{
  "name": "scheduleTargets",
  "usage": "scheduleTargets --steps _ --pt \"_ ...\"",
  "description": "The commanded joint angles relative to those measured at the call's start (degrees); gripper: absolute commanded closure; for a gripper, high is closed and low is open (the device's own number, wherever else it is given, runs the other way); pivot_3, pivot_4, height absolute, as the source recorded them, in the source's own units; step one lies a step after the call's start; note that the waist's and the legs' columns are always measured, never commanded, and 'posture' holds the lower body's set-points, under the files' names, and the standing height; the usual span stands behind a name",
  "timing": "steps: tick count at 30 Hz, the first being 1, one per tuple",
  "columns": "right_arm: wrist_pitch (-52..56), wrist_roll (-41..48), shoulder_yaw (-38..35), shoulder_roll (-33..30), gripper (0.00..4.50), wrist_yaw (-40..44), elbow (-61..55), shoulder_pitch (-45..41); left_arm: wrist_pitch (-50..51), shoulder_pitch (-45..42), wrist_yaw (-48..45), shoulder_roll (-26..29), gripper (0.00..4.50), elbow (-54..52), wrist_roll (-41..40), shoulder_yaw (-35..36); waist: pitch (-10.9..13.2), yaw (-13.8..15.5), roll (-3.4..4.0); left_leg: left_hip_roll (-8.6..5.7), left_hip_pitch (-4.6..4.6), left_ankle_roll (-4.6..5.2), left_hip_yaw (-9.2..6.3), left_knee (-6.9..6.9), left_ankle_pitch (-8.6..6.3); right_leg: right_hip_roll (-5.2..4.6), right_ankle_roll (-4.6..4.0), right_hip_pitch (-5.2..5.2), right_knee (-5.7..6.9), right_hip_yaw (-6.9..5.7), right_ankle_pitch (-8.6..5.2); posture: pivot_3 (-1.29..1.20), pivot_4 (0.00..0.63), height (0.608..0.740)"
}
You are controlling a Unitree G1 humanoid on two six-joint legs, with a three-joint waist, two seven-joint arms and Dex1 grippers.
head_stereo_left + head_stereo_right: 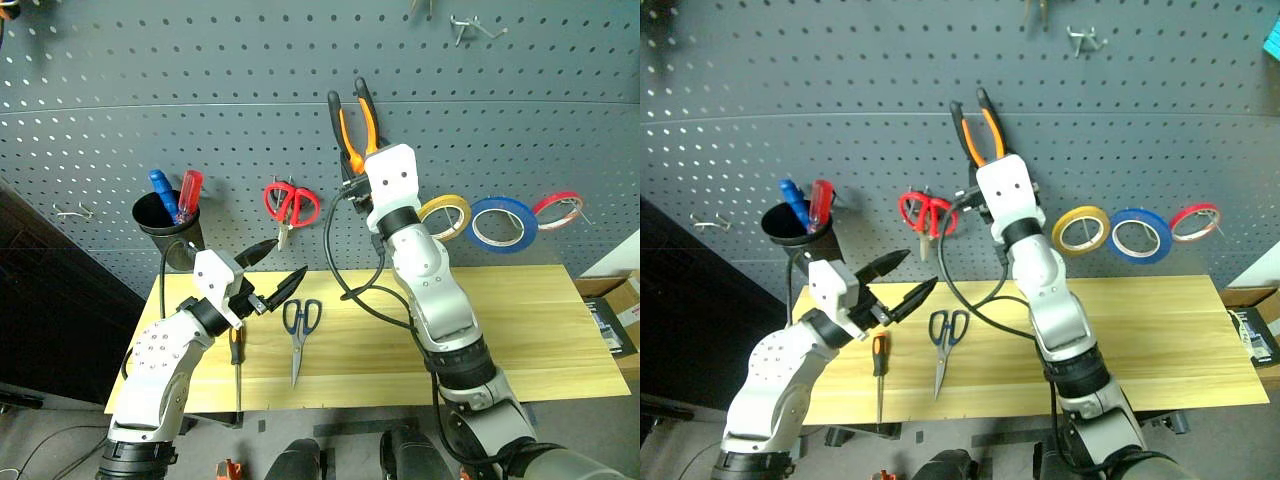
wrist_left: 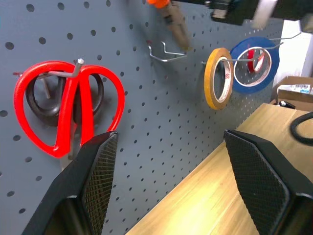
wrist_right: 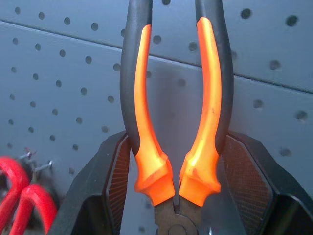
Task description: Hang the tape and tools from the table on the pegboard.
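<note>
Right arm [image 1: 440, 300] runs from the lower right of the frame up to centre, forearm steep, wrist tilted up and slightly left. Right gripper [image 3: 176, 161] has its jaws clamped on the pliers [image 1: 352, 125] at the base of the handles, which stick up past the fingertips [image 3: 117, 171].

Left arm [image 1: 160, 370] sits at lower left, elbow bent, forearm angled up and to the right. Left gripper [image 1: 272, 268] points right, roughly level, jaws spread wide, nothing between the fingers [image 2: 98, 166].
</note>
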Motion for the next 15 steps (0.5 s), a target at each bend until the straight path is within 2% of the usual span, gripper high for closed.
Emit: scheduleTargets --steps 1,9,15 --pt "-6.0 0.3 -1.8 0.0 1.95 -0.9 2.6 -3.4 -0.6 -0.9 0.2 -0.2 0.82 -2.2 0.1 -0.3 0.0 0.0 0.00 0.00 0.00 0.00 0.00 0.00 0.00 0.00 0.00 0.00 0.00 0.00 0.00 0.12 0.146 0.740" --pt "-12.1 0.1 -3.0 -0.8 1.95 -2.0 11.6 -1.4 -1.2 -1.5 -0.3 -0.2 0.82 -0.9 0.4 -0.5 0.0 -0.4 0.00 0.01 0.00 0.00 0.10 0.02 0.00 0.00 -0.01 -0.04 0.06 0.05 0.01 0.12 0.143 0.740" --pt "-9.8 0.7 -3.4 -0.3 1.95 -1.6 9.9 2.1 -1.7 -2.0 -0.8 -0.7 0.82 0.3 0.5 -0.9 -0.1 -0.6 -0.01 0.02 0.00 0.00 0.18 0.07 0.00 0.00 -0.04 -0.06 0.12 0.12 0.03 0.11 0.143 0.740"
